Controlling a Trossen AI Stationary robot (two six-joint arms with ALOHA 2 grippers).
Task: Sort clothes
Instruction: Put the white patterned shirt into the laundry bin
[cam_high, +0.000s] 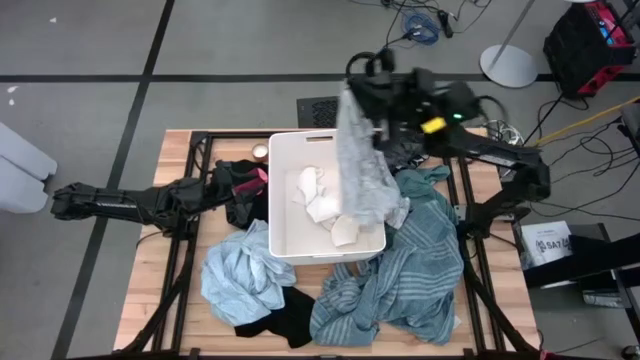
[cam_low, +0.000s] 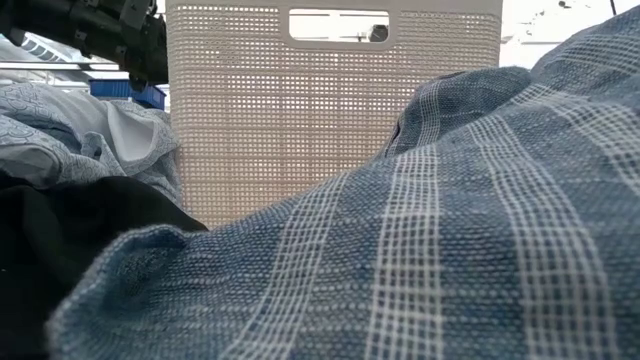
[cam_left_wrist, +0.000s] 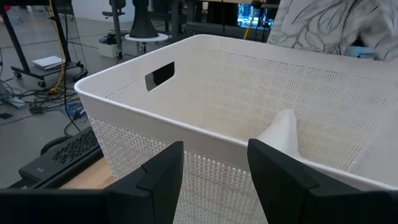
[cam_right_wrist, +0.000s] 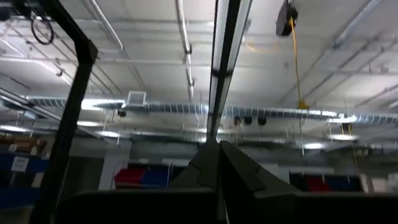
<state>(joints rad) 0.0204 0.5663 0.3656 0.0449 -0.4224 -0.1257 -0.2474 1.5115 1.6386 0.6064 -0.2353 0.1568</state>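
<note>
Over the white bin (cam_high: 283, 240), my right gripper (cam_high: 362, 88) is raised and shut on a white patterned garment (cam_high: 362, 165) that hangs over the bin's right side. The same garment (cam_left_wrist: 323, 25) shows beyond the bin in the left wrist view. My left gripper (cam_left_wrist: 214, 155) stands open just outside the bin's left wall (cam_left_wrist: 205, 143), holding nothing. White pieces (cam_high: 318, 195) lie inside the bin. A light blue garment (cam_high: 240, 270), a black one (cam_high: 275, 322) and a teal-grey striped one (cam_high: 415, 270) lie on the table near the bin. My right gripper holds the patterned garment by its upper end (cam_high: 347, 100); the arm hides the place of contact in the high view, and the wrist view shows only shut fingers (cam_right_wrist: 217, 162) slanting upward. The garment hangs slack below, its lower end (cam_high: 388, 212) at the bin's right rim.
A small magenta piece (cam_high: 257, 178) and dark cloth (cam_high: 238, 200) lie by the bin's left wall under my left arm. The striped garment (cam_low: 450, 230) fills the low view's foreground. The table frame's black bars (cam_high: 180, 260) cross the wooden top.
</note>
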